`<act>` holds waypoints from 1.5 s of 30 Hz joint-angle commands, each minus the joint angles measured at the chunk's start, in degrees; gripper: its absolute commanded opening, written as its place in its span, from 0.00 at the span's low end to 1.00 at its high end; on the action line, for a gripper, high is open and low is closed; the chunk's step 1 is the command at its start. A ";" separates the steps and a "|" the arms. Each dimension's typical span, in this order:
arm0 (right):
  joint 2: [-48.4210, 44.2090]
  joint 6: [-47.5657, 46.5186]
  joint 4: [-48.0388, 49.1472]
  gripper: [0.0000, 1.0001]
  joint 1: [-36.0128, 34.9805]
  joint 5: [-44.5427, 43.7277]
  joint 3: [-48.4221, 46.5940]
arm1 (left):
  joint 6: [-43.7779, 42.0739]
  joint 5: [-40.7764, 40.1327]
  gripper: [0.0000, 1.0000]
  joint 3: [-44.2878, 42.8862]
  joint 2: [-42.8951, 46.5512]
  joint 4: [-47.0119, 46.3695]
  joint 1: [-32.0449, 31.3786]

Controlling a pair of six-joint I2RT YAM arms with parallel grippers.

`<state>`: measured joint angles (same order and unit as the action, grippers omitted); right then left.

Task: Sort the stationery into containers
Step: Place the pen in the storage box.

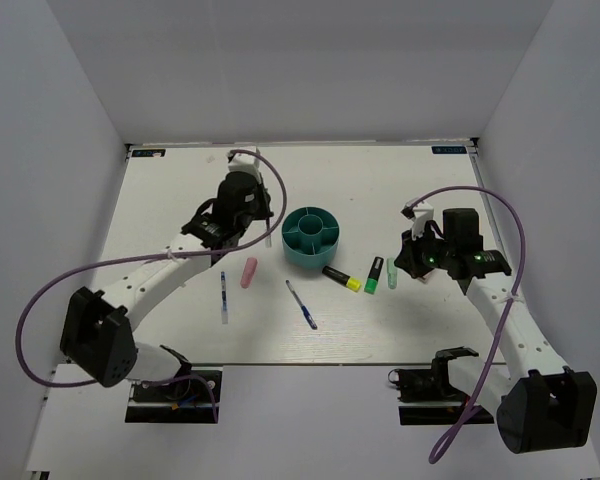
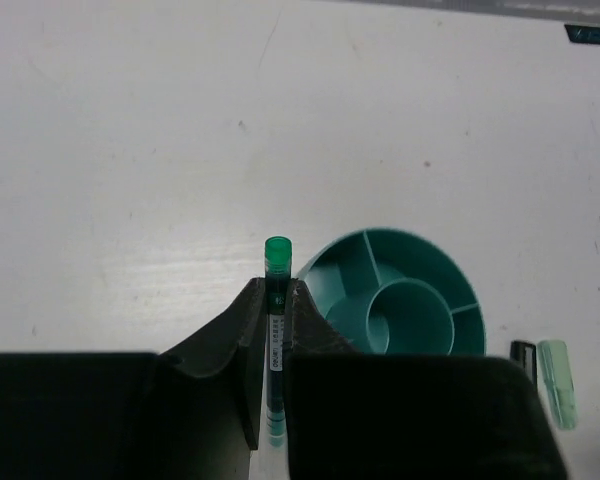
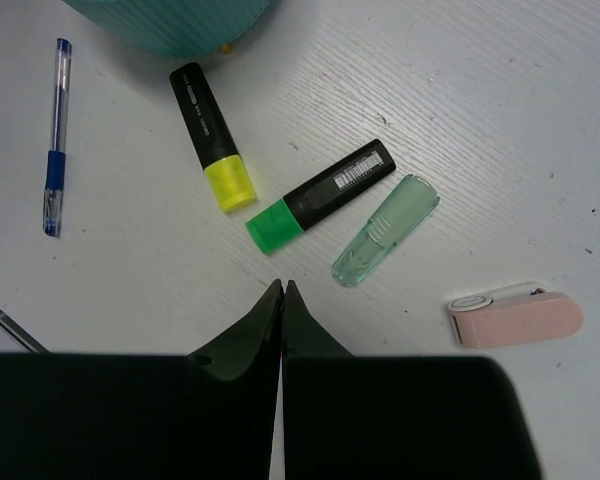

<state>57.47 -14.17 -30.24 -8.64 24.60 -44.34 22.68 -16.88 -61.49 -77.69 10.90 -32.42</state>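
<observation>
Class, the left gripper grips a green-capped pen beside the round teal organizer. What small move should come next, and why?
Probably shift the left gripper sideways over the round teal plastic organizer: the thin green-capped pen it clamps sits outside the rim, and the compartments look empty.

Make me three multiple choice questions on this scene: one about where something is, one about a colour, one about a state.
1. Where does the yellow-capped highlighter lie?
A. on the table beside the organizer
B. inside the central cup
C. held off the surface

2. What colour is the cap of the pen in the left pincer?
A. red
B. yellow
C. green

3. How is the right pincer?
A. wide open
B. shut, fingertips together
C. clamped on a ruler

Answers:
1. A, because the right wrist view shows it flat on the surface just outside the teal wall.
2. C, because a green cap sticks out past the fingers in the left wrist view.
3. B, because its fingertips meet with no gap.
</observation>
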 commanded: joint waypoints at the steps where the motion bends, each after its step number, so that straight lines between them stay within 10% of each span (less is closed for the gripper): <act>1: -0.17 0.29 2.20 0.00 0.03 0.71 0.92 | -4.90 -6.93 0.00 -3.27 -2.98 -15.60 -2.46; 33: 0.62 -1.03 2.73 0.00 0.21 0.10 1.97 | -7.47 -7.81 0.00 -4.26 -20.04 -30.41 -7.21; 45: 0.45 -0.77 2.29 0.00 0.21 0.27 1.71 | -7.21 -8.87 0.43 -1.88 -19.61 -29.44 -8.62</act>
<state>58.15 -14.55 -29.36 -8.64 24.56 -42.39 15.00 -24.95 -63.35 -98.28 -18.33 -40.66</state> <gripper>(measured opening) 0.002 0.402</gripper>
